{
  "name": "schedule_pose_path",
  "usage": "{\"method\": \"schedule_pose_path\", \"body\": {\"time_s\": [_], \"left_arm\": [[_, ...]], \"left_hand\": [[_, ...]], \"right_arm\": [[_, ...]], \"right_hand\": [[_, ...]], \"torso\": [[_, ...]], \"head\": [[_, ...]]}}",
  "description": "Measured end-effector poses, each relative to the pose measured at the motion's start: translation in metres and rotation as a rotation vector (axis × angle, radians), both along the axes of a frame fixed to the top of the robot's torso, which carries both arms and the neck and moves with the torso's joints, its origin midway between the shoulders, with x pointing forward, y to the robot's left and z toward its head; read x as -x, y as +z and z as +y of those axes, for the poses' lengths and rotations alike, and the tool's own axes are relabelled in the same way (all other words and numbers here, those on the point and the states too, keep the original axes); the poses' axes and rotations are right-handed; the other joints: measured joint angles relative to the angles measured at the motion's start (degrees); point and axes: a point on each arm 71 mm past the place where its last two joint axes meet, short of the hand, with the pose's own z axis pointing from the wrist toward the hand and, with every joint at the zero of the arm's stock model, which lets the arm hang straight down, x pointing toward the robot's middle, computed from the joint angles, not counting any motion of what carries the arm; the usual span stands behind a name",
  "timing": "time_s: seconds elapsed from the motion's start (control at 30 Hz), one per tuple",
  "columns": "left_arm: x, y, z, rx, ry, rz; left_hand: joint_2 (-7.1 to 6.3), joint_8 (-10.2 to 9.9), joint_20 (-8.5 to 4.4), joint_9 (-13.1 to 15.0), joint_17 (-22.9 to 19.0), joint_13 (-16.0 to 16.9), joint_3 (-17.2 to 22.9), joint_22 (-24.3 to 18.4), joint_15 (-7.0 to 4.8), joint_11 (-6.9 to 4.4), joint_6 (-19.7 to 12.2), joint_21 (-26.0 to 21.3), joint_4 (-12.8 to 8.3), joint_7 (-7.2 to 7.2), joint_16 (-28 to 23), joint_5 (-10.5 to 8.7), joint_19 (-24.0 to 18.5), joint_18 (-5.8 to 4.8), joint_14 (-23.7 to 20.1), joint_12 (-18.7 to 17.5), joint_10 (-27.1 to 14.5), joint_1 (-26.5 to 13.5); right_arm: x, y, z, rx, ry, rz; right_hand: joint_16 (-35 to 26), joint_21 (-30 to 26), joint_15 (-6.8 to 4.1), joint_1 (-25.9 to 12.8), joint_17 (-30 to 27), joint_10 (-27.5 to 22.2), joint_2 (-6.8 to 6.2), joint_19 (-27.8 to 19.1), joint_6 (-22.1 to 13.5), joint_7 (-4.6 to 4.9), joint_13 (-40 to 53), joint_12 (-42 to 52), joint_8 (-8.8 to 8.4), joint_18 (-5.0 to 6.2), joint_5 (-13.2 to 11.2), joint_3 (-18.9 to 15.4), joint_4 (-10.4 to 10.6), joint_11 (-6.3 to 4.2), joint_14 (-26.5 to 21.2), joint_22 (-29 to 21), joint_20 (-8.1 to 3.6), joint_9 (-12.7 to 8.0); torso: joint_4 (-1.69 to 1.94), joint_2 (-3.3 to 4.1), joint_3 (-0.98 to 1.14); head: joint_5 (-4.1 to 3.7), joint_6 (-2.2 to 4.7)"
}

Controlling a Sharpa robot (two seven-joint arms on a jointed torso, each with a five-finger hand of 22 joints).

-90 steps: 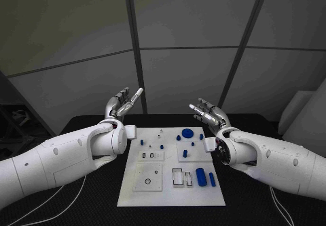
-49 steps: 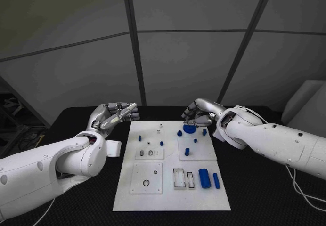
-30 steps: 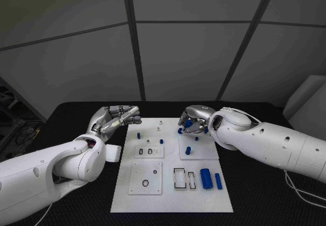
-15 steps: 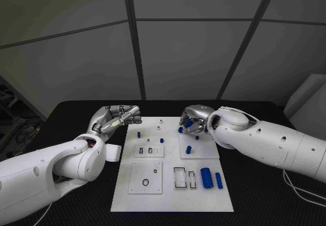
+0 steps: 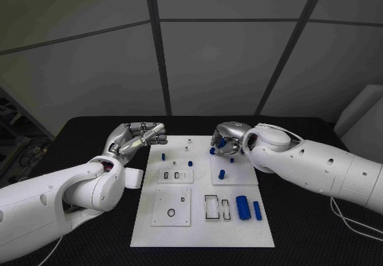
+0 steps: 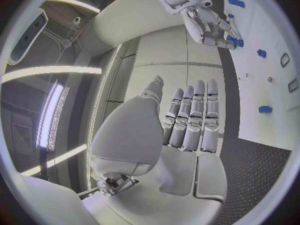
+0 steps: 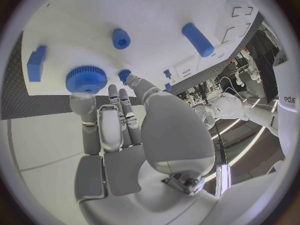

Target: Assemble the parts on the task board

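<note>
Grey wall panels rise behind the black table, where the white task board lies between the two arms. At the board's far left corner the left hand hovers with its fingers straight and side by side, the thumb apart, holding nothing and touching nothing; bare table lies on its outer side. Across the board's far edge, the right hand hangs curled over the blue gear, which lies flat with its toothed rim outward. Its fingertips sit at the gear's rim, though I cannot tell whether they actually clasp it. Just beyond them lie a small blue block and a short blue bushing. Nearer the robot, a blue cylinder lies with its long axis running toward the robot, near the board's right edge.
</note>
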Motion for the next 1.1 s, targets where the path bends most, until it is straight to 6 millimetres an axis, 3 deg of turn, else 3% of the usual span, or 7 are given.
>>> {"method": "schedule_pose_path", "body": {"time_s": [0.4, 0.53, 0.83, 1.1], "left_arm": [[0.000, 0.000, 0.000, -0.001, -0.001, 0.001], [0.000, 0.000, 0.001, -0.001, -0.001, 0.002], [0.001, 0.000, 0.002, -0.001, -0.001, 0.002], [0.001, 0.001, 0.002, -0.002, -0.001, 0.003]], "left_hand": [[0.00, -0.3, 0.21, 0.0, 0.0, 0.0, 0.0, 0.0, 0.00, 0.00, 0.0, 0.0, 0.0, 0.00, 0.0, -0.21, 0.2, -0.01, 0.0, 0.0, 0.0, 0.0], [0.00, -0.3, 0.21, 0.0, 0.0, 0.0, 0.0, 0.0, 0.00, 0.00, 0.0, 0.0, 0.0, 0.00, 0.0, -0.21, 0.2, -0.01, 0.0, 0.0, 0.0, 0.0], [0.00, -0.3, 0.21, 0.0, 0.1, 0.0, 0.0, 0.0, 0.00, 0.22, 0.0, 0.0, 0.0, 0.00, 0.0, -0.21, 0.2, -0.01, 0.0, -0.2, -0.2, 0.0], [0.00, -0.3, 0.21, 0.0, 0.1, 0.0, 0.0, 0.0, 0.00, 0.22, 0.0, 0.0, 0.0, 0.00, 0.0, -0.21, 0.2, -0.01, 0.0, -0.2, -0.2, 0.0]], "right_arm": [[-0.002, -0.002, 0.005, 0.012, 0.005, 0.015], [-0.003, -0.003, 0.007, 0.017, 0.006, 0.021], [-0.004, -0.005, 0.011, 0.026, 0.012, 0.036], [-0.005, -0.005, 0.011, 0.031, 0.011, 0.043]], "right_hand": [[0.8, 1.2, 0.00, 0.3, 1.1, 1.5, 0.31, 0.2, 0.0, 0.00, 0.2, 0.2, 0.00, 0.00, 0.0, 1.0, 0.3, -0.31, 0.0, 1.5, -0.19, 0.1], [1.1, 1.2, 0.00, 0.3, 1.2, 1.7, 0.31, 0.4, 0.0, -0.03, 0.2, 0.2, 0.00, -0.91, 0.0, 1.1, 0.3, -0.34, 0.0, 1.8, -0.40, 0.1], [1.4, 1.8, 0.00, 0.3, 1.8, 2.4, 0.31, 0.4, 0.2, -0.21, 0.3, 0.2, 0.00, -0.91, 0.0, 1.6, 0.5, -0.31, 0.0, 2.5, -0.40, 0.2], [2.4, 3.3, 0.00, 1.2, 2.8, 3.4, 1.16, 1.2, 1.7, -0.18, 0.3, 0.2, 0.40, -0.90, -0.9, 3.1, 0.3, -0.51, 0.0, 4.3, -0.38, 0.3]], "torso": [[-0.02, 0.12, 0.01], [-0.02, 0.14, 0.01], [-0.02, 0.20, 0.01], [-0.06, 0.24, 0.02]], "head": [[-0.07, -0.36], [-0.07, -0.48], [0.03, -0.68], [0.07, -0.83]]}}
